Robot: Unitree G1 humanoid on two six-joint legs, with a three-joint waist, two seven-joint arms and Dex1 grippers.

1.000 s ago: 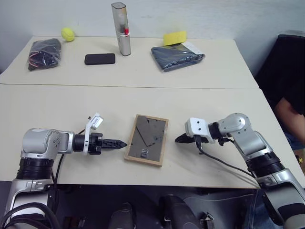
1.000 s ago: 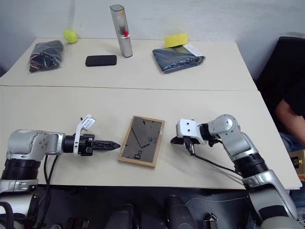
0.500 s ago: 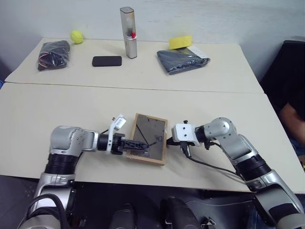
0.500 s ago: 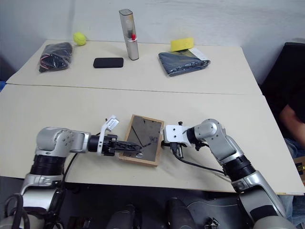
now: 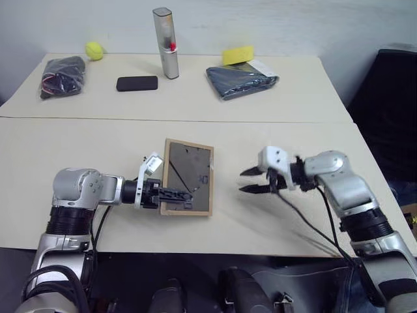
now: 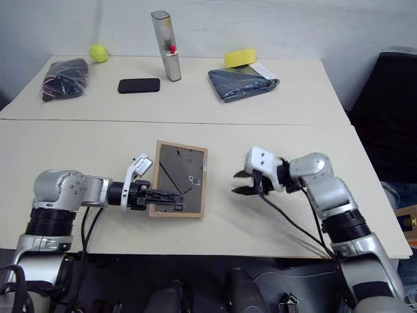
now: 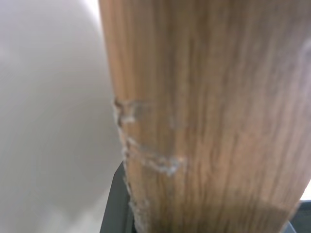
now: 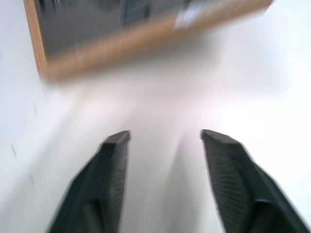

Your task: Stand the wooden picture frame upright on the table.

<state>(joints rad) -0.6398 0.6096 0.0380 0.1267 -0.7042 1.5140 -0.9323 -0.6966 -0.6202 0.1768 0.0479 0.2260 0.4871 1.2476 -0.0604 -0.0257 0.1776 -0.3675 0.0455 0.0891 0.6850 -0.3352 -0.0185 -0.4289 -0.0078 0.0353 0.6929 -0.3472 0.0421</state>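
Note:
The wooden picture frame [image 5: 187, 176] is tilted up off the table [image 5: 293, 140], with its dark face, crossed by thin lines, turned towards me. Its lower edge is level with my left gripper [image 5: 173, 194], which reaches in from the left and is shut on the frame's left edge, near the lower corner. In the left wrist view the frame's light wood [image 7: 204, 116] sits right against the fingers. My right gripper [image 5: 245, 181] hangs open a short way to the right of the frame, touching nothing. In the right wrist view the frame [image 8: 146, 43] lies beyond the spread fingers [image 8: 112, 165].
On the far tabletop, past a seam, are a black bag [image 5: 62, 73], a yellow-green ball [image 5: 94, 48], a black phone-like slab [image 5: 137, 83], a tall silver container [image 5: 164, 42], a folded dark cloth [image 5: 242, 79] and a yellow sponge [image 5: 238, 53]. A dark shape [image 5: 391, 98] stands beyond the right edge.
My left gripper has shut on the frame's left edge, near the lower corner, and the frame has tipped up from lying flat. My right gripper has opened, risen and drawn away to the right.

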